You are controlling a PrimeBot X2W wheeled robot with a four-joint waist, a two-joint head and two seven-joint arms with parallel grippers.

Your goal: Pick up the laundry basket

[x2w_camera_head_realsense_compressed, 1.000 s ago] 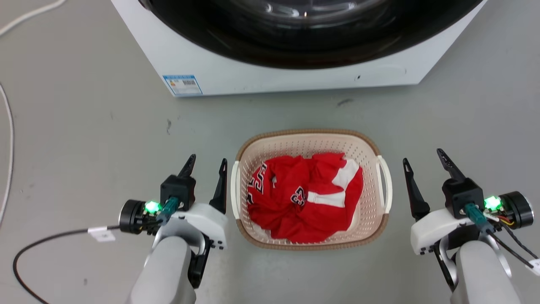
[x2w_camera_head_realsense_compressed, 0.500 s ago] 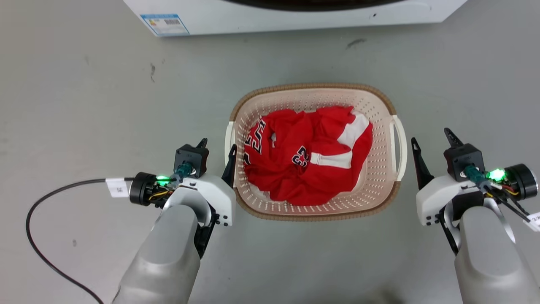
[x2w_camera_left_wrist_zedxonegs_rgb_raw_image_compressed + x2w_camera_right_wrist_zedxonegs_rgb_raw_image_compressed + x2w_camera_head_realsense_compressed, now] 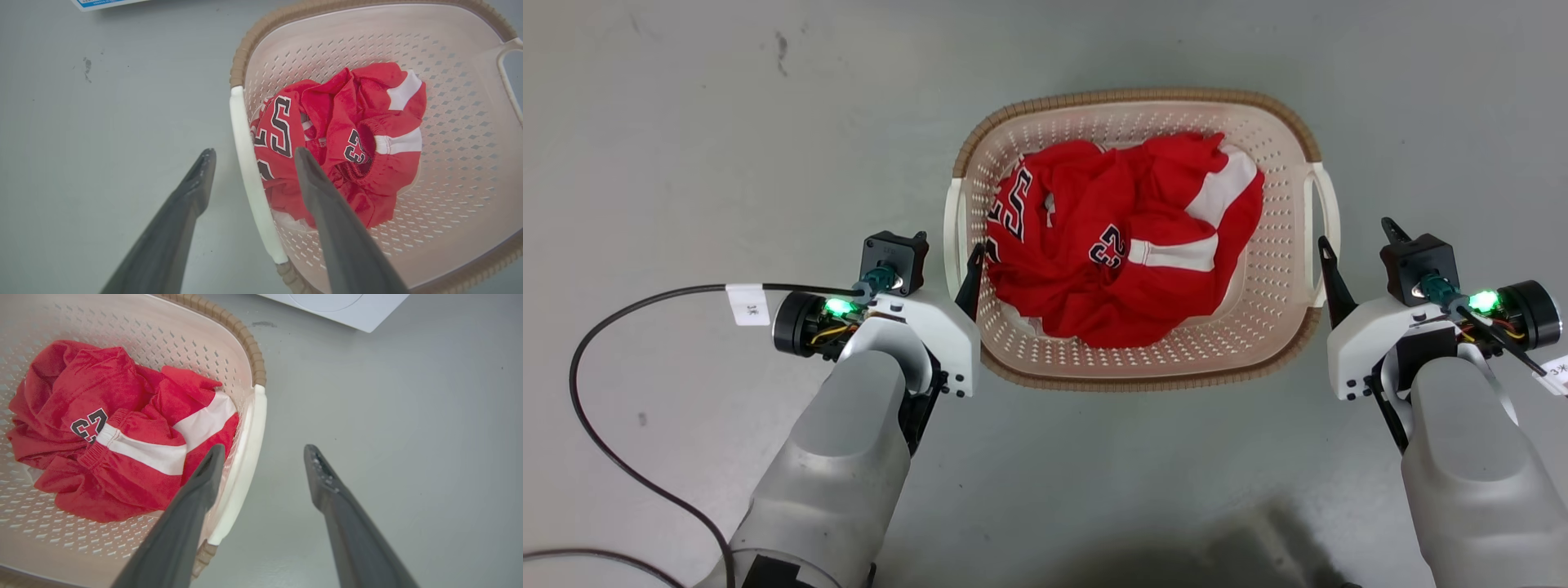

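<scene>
From the head we see the laundry basket [image 3: 1135,96] on the floor [image 3: 686,122] between our left gripper [image 3: 935,269] and right gripper [image 3: 1356,237]; the left wrist shows wide, empty jaws straddling its left handle [image 3: 249,175], the right wrist likewise the right handle [image 3: 249,449], so gripping and lifting are not yet done.

jersey [image 3: 1123,245] in laundry basket [image 3: 1135,102] | left pincer [image 3: 254,152] left | right pincer [image 3: 1356,233] right

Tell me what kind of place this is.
Probably a laundry area: a cream perforated plastic laundry basket with a brown rim holds a crumpled red numbered jersey on a grey floor, near a white appliance's corner.
</scene>
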